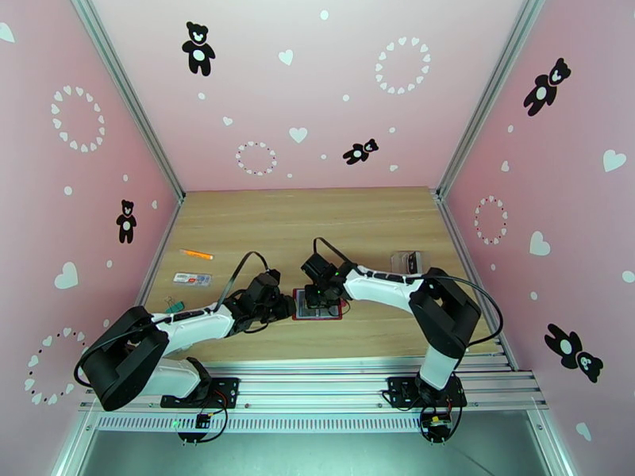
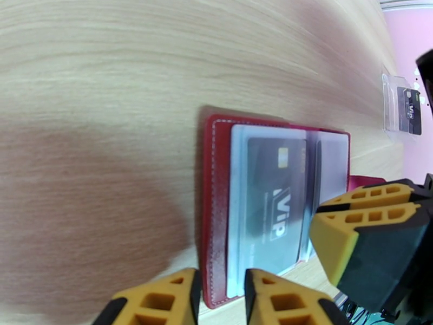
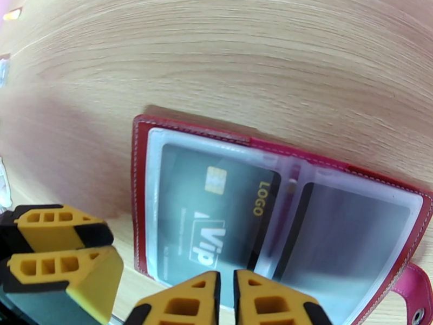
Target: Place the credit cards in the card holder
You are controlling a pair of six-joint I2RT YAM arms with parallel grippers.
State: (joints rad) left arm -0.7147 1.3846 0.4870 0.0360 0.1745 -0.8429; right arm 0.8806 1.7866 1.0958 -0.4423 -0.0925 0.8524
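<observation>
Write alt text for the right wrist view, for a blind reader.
A dark-red card holder lies open on a wooden table, with a dark VIP card inside its left clear sleeve. The right hand, fingertips almost together, sits at the holder's near edge. The left hand is at the lower left beside it.

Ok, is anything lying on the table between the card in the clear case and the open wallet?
Nothing visible. In the left wrist view the table is bare between the wallet and the clear case holding the card. The card must come out of that case first, and the right gripper is at the wallet's edge.
</observation>
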